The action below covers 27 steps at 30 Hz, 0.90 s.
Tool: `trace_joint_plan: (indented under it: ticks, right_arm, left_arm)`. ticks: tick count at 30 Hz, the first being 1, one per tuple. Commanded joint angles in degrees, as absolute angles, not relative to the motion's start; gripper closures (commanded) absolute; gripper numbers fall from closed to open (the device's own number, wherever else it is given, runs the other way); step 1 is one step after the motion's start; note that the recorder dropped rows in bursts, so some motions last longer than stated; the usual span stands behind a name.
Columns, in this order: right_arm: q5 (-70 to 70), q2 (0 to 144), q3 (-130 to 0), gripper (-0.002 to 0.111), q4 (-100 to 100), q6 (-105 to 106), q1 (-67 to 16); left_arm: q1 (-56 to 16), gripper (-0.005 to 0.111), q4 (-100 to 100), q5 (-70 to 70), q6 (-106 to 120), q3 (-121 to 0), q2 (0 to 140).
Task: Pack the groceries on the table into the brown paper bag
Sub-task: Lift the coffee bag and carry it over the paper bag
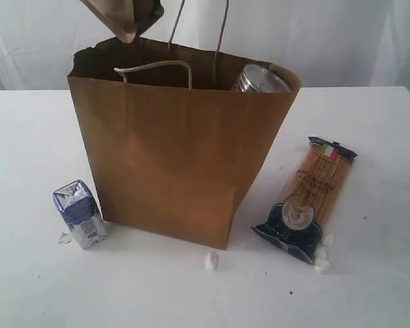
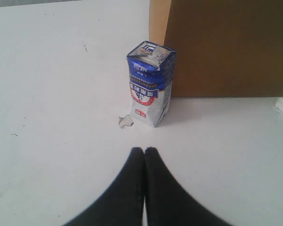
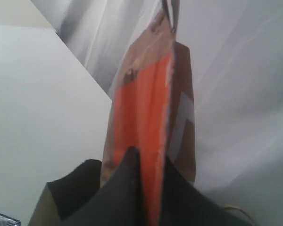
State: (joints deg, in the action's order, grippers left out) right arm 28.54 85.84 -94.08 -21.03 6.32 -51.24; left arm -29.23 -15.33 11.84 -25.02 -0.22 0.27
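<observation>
While the right gripper [image 3: 151, 157] pinches the brown orange-labelled pouch [image 3: 146, 103] over the brown paper bag [image 1: 171, 157] standing mid-counter [image 1: 369, 137], I would aim for the bag's empty side, toward the counter's left edge. A lidded jar [image 1: 260, 80] fills the side toward the right edge. Lower past the cord handles before letting go. The left gripper [image 2: 144, 149], closed on nothing, hovers near the small blue-white carton [image 2: 150, 84]. The spaghetti packet [image 1: 311, 198] lies toward the right edge.

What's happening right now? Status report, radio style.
Left pincer shut, empty, facing blue-white carton. Right pincer shut on orange-labelled pouch above brown paper bag. Spaghetti packet lies on table. Nothing seen in the way.
</observation>
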Motion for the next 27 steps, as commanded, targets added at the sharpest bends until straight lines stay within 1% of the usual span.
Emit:
trace_joint_plan:
  ticks: [1,13,23,27]
  right_arm:
    - [25.1,87.8,-94.7,0.108,-22.5,5.8,-48.5]
    - [27.1,94.2,-94.7,0.108,-22.6,5.7,-47.4]
    - [31.1,92.4,-94.7,0.108,-22.8,5.7,-47.4]
    - [35.8,91.4,-94.7,0.108,-22.8,5.6,-47.4]
  left_arm:
    - [-29.4,0.106,-15.5,12.1,-25.6,0.0,0.0]
    - [-29.4,0.106,-15.5,12.1,-25.6,0.0,0.0]
    - [-29.4,0.106,-15.5,12.1,-25.6,0.0,0.0]
    - [-29.4,0.106,-15.5,12.1,-25.6,0.0,0.0]
